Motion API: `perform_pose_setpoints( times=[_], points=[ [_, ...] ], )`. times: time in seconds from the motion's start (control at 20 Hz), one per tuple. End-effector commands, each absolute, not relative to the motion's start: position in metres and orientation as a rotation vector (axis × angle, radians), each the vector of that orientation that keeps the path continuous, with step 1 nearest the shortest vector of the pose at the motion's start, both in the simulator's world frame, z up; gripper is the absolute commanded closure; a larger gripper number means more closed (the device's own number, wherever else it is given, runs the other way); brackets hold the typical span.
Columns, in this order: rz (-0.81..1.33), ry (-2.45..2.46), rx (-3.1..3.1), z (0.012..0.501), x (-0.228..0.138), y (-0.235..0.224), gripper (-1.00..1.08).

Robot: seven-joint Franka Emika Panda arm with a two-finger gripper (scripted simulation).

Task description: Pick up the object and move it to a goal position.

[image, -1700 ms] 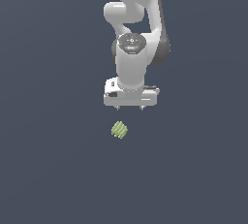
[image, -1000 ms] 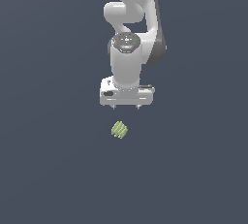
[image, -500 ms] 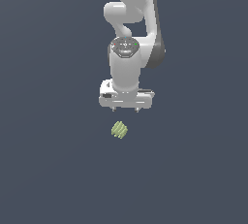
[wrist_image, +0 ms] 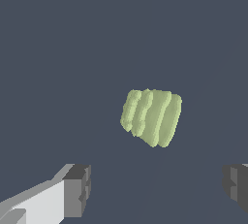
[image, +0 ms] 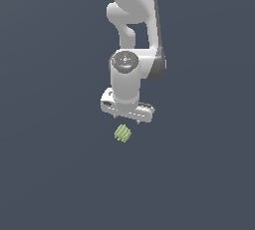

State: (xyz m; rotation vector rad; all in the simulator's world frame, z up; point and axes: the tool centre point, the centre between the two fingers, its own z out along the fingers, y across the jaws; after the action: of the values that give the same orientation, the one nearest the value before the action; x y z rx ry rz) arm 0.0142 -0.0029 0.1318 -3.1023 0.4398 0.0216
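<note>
Surface: plain dark slate ground, without edges or marks in either view; no goal marker shows.
Arm: white Panda arm point(image: 133, 30) reaching down from the top of the exterior view, wrist turned so the hand faces the ground.
Gripper: the gripper point(image: 127, 120) hangs just above the object, a little toward the exterior view's right; jaws spread wide with nothing between them, which suits a descent to straddle the lump.
Fingers: in the wrist view the two dark pads point(wrist_image: 77, 190) stand far apart, with bare ground between.
Object: the small ridged yellow-green object point(image: 122, 133) point(wrist_image: 151, 117) lies loose on the ground, apart from both pads and ahead of the gap between them, so it appears not yet centred.
Stage: judged as the approach before the grasp; lift and carry remain.
Change: against the earlier exterior pictures the hand has drifted toward the exterior view's left and closed in on the object, which has stayed put.
</note>
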Motion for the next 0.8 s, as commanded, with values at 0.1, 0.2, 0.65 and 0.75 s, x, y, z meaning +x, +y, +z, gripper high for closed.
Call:
perform_pose_setpoints(
  times=[0.1,0.2,0.65,0.75],
  points=[
    [0.014,0.622,-3.074,0.116,0.021,-0.008,-0.92],
    [0.011,0.687,-3.061,0.110,0.023,-0.010,-0.92],
    [0.001,0.862,-3.020,0.094,0.029,-0.016,-0.92],
    [0.000,0.876,-3.017,0.093,0.029,-0.016,-0.92]
  ],
)
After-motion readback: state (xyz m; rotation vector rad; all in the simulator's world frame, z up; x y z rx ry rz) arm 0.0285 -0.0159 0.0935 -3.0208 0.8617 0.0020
